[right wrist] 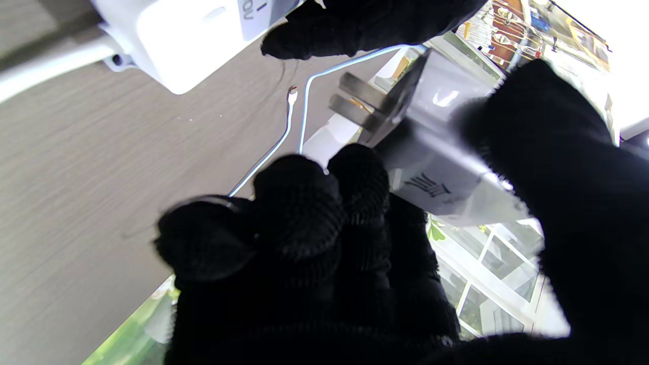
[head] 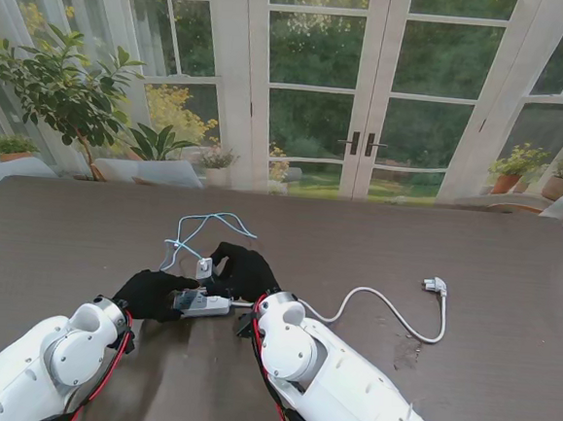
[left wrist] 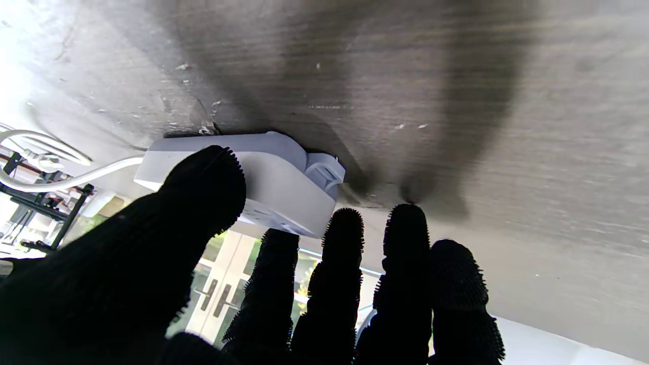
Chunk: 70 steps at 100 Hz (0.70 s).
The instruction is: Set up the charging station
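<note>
A white power strip (head: 204,305) lies on the dark table near me, and my black-gloved left hand (head: 150,294) rests on it with the thumb (left wrist: 203,187) pressed on the strip (left wrist: 263,177). My right hand (head: 243,269) is shut on a white charger adapter (head: 204,268) held just beyond the strip. In the right wrist view the adapter (right wrist: 441,152) sits between thumb and fingers, its two metal prongs (right wrist: 355,101) bare and pointing toward the strip (right wrist: 192,35). A light blue charging cable (head: 197,231) trails from the adapter farther from me.
The strip's white cord (head: 391,307) curls to the right and ends in a plug (head: 436,284) lying on the table. Glass doors and potted plants (head: 66,96) stand beyond the table's far edge.
</note>
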Motion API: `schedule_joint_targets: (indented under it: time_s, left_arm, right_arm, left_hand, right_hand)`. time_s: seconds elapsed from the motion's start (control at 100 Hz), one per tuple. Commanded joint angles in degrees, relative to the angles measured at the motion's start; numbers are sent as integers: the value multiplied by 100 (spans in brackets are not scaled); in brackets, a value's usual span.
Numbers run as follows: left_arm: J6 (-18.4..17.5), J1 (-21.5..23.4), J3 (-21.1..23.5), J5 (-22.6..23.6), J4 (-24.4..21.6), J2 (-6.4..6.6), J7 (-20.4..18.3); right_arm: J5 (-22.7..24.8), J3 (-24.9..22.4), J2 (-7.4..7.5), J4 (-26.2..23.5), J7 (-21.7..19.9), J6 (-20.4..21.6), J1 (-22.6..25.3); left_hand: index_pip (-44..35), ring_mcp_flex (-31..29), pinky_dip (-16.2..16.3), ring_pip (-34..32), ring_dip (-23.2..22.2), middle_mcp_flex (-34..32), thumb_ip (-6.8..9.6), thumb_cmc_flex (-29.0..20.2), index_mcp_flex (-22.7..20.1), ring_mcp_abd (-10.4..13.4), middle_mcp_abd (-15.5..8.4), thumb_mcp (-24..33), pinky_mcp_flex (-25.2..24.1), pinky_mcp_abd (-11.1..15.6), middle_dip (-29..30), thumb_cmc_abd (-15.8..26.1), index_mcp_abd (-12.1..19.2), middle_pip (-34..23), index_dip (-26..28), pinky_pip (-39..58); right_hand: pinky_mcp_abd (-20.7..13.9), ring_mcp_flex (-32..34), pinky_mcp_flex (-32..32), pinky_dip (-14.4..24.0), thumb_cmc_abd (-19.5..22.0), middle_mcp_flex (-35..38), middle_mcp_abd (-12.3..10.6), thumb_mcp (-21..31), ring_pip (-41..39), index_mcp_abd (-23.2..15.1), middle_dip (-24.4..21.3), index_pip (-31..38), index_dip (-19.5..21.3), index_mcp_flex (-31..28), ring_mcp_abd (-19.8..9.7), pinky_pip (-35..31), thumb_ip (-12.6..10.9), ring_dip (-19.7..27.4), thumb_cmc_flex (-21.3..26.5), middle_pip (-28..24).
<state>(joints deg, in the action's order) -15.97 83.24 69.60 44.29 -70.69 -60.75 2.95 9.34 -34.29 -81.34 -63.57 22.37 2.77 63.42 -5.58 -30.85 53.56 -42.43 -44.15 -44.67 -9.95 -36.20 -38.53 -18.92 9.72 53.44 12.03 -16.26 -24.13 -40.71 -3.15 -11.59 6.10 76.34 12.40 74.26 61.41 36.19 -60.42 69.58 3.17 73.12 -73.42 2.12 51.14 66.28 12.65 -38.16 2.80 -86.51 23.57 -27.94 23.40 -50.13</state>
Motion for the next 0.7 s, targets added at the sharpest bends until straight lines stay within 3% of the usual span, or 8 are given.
schedule_joint_targets:
  time_s: [0.0, 0.22, 0.33, 0.4, 0.69]
  left_arm:
    - [-34, -41, -49, 13, 75, -30, -51]
    - [-53, -116, -184, 13, 233, -57, 144]
    - [-62, -133, -217, 11, 255, -56, 142]
    - [-74, -148, -239, -5, 275, -55, 127]
    - [-155, -224, -357, -98, 403, -49, 43]
  right_arm:
    - [-16, 3, -32, -14, -78, 32, 17]
    - [-29, 35, -59, 53, -70, 85, 11]
    - [-30, 85, -104, 157, -45, 152, -15]
    - [-32, 122, -138, 232, -27, 194, -34]
    - [50, 263, -269, 527, 76, 250, -139]
  left_hand:
    - [-288, -251, 4, 21, 98, -135, 154, 30, -233, -34, 84, 84, 69, 32, -109, 45, 166, -26, 170, 28]
    - [-1127, -521, -60, 22, 171, -471, 168, -143, -1181, -66, 170, 234, 305, -118, -157, 31, 309, -69, 942, 113]
    - [-1369, -550, -89, 41, 196, -511, 175, -167, -1302, -58, 143, 237, 326, -118, -171, 114, 313, -80, 1293, 126]
    - [-1378, -537, -111, 35, 195, -524, 55, -248, -1342, -40, 119, 146, 321, -107, -206, 111, 309, -112, 1510, 130]
    - [-1318, -498, -135, 29, 192, -513, -47, -331, -1378, -7, 89, 99, 289, -53, -271, 126, 318, -169, 1623, 116]
  right_hand:
    - [-43, 102, 144, 41, 876, 145, 156, 1215, -148, -1037, -30, 1463, 736, -1036, -32, -93, -347, -1719, 734, -82]
    - [-17, 99, 132, 29, 886, 131, 151, 1214, -119, -1044, -34, 1470, 730, -1029, -18, -68, -344, -1704, 737, -82]
    - [22, 93, 108, 2, 893, 121, 131, 1205, -42, -1069, -35, 1470, 725, -1019, 26, -5, -339, -1670, 728, -78]
    - [112, 95, 73, -53, 898, 101, 99, 1201, 112, -1102, -69, 1472, 713, -1016, 45, 119, -337, -1602, 719, -47]
    - [696, 58, -628, -301, 959, 63, -233, 1128, 1531, -1532, -472, 1436, 668, -967, 331, 820, -340, -990, 558, 262]
